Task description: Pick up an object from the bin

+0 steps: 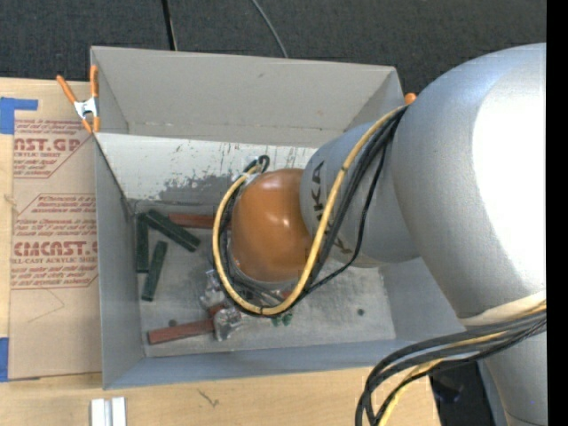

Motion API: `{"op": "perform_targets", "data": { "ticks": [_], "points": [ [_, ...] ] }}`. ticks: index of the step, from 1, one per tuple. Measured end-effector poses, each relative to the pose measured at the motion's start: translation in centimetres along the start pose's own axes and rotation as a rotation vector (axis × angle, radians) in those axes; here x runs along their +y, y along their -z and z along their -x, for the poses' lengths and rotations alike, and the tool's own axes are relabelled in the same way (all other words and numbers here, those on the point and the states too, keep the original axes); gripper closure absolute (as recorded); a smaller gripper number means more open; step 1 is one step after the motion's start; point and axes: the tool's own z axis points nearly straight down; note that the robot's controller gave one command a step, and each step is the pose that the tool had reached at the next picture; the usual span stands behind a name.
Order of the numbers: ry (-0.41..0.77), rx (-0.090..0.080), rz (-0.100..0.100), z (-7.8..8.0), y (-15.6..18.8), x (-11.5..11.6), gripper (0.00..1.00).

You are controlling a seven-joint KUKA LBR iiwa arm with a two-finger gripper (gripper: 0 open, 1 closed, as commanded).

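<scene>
The end effector (224,316) is down at the floor of the bin (114,264), near the front wall and a little left of the middle. Its metal tip is half hidden under the wrist, so I cannot tell whether it is apart or together. A reddish-brown flat stick (177,333) lies along the front wall, its right end reaching the tip; whether it is gripped is not clear. Just right of the tip sits a small green bit (282,319). Above the tip bulges the orange cover (271,224), looped by yellow cables (222,229). Further left, three dark green sticks (171,230) lie crossed near the left wall, with a second reddish-brown stick (193,221) partly hidden behind the cables
</scene>
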Motion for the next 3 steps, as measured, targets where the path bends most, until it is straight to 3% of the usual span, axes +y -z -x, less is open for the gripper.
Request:
{"op": "perform_targets", "data": {
  "ticks": [1,3],
  "points": [
    [0.0,0.0,0.0,0.0,0.0,0.0,1.0],
    [0.002,0.029,0.0,-0.5,1.7,0.1,1.0]
  ]
}}
